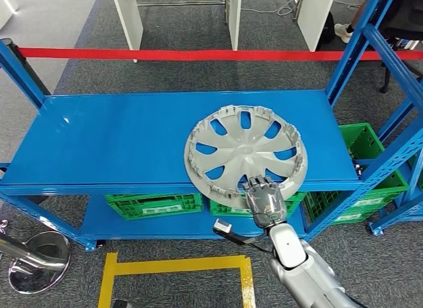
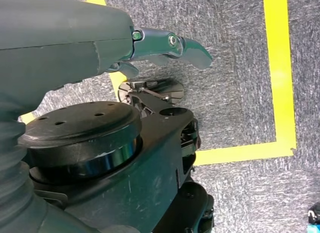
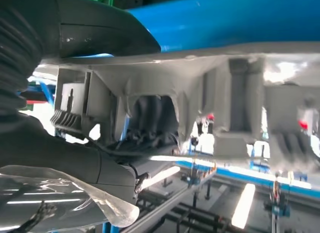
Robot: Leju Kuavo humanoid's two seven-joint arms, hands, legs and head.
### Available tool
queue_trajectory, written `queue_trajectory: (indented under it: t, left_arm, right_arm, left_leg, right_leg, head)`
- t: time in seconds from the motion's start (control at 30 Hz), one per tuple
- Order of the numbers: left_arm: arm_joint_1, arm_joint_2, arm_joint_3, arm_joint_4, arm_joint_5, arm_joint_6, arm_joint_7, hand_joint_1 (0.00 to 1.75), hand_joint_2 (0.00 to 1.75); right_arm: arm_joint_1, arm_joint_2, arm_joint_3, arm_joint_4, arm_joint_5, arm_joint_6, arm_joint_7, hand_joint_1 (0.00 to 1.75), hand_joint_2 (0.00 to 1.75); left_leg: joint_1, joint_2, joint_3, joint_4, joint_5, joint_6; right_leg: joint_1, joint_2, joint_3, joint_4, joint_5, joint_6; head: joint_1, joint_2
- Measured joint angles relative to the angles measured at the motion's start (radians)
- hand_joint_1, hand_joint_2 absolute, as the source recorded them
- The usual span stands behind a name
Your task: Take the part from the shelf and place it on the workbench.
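The part is a silver-grey wheel cover (image 1: pixel 245 152), a spoked hubcap lying inner face up on the top blue shelf (image 1: pixel 125 139), toward its right end, with its near rim projecting slightly over the shelf's front edge. Judged from its thin moulded spokes, open windows and ring of small clips around the edge, it is probably light plastic: stiff enough to lift by one side, yet likely to flex and tip when held off-centre, and the clips look easy to snap. The smooth painted surface may slip under a loose hold. The overhanging near rim looks the sensible place to take hold, fingers above and thumb beneath.

The right hand (image 1: pixel 265 199) is at exactly that spot. In the right wrist view the thick thumb (image 3: pixel 105 35) lies against one face of the rim (image 3: pixel 211 68) and the dark fingers (image 3: pixel 151 138) sit at the other, apparently pinching it, though full closure cannot be confirmed.

The left hand (image 2: pixel 166 45) hangs over grey carpet with yellow floor tape (image 2: pixel 281 73), fingers extended and holding nothing.

Green crates (image 1: pixel 154 203) sit on the lower shelf.
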Motion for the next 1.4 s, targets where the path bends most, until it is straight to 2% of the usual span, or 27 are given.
queue_trajectory:
  t: [0.27,0.4,0.53,0.77,0.9,0.97,1.17,1.4]
  left_arm:
    - [0.002,-0.002,0.0,0.0,0.015,0.006,-0.008,0.0,1.75]
    - [0.003,-0.003,0.0,0.0,0.018,0.011,-0.008,0.0,1.75]
    - [0.003,-0.004,0.0,0.0,0.02,0.013,-0.008,0.0,1.75]
    - [0.003,-0.008,0.0,0.0,0.025,0.013,-0.006,0.0,1.75]
    - [0.002,-0.01,0.0,0.0,0.024,0.015,-0.004,0.0,1.75]
    - [0.001,-0.01,0.0,0.0,0.024,0.017,-0.004,0.0,1.75]
    - [-0.001,-0.011,0.0,0.0,0.023,0.018,0.004,0.0,1.75]
    - [-0.002,-0.011,-0.001,0.0,0.022,0.018,0.012,0.0,1.75]
  right_arm:
    - [0.086,-0.013,-0.005,-0.252,0.033,-0.007,-0.004,1.75,1.75]
    - [0.105,-0.048,0.024,-0.432,0.038,-0.008,0.029,1.75,1.75]
    - [0.111,-0.076,0.054,-0.583,0.038,-0.008,0.015,1.75,1.75]
    - [0.126,-0.088,0.077,-0.749,0.038,-0.008,-0.081,1.75,1.75]
    - [0.15,-0.086,0.055,-0.835,0.038,-0.008,-0.241,1.75,1.75]
    - [0.164,-0.08,0.047,-0.869,0.038,-0.008,-0.291,1.75,1.75]
    - [0.205,-0.046,0.01,-0.935,0.038,-0.007,-0.371,1.75,1.75]
    - [0.227,-0.004,0.0,-0.991,0.038,-0.007,-0.412,1.75,1.75]
  left_leg:
    - [0.0,0.0,-0.001,0.0,0.0,0.0]
    - [0.0,0.0,-0.001,0.0,0.0,0.0]
    - [0.0,0.001,-0.001,0.0,0.0,0.0]
    - [0.0,0.001,-0.001,0.0,0.0,0.0]
    - [0.0,0.001,-0.001,0.0,0.0,0.0]
    - [0.0,0.001,-0.001,0.0,0.0,0.0]
    - [0.0,0.002,-0.001,0.0,0.0,0.0]
    - [0.0,0.002,-0.001,0.0,0.0,0.0]
  right_leg:
    - [0.0,0.0,-0.001,0.0,0.0,0.0]
    - [0.0,0.0,-0.001,0.0,0.0,0.0]
    - [0.0,0.001,-0.001,0.0,0.0,0.0]
    - [0.0,0.001,-0.001,0.0,0.0,0.0]
    - [0.0,0.002,-0.001,0.0,0.0,0.0]
    - [0.0,0.001,-0.001,0.0,0.0,0.0]
    - [0.0,0.002,-0.001,0.0,0.0,0.0]
    - [0.0,0.002,-0.001,0.0,0.0,0.0]
  head:
    - [0.0,0.0]
    - [0.0,0.0]
    - [0.0,0.0]
    - [0.0,0.0]
    - [0.0,0.0]
    - [0.0,0.0]
    - [0.0,0.0]
    - [0.0,0.0]
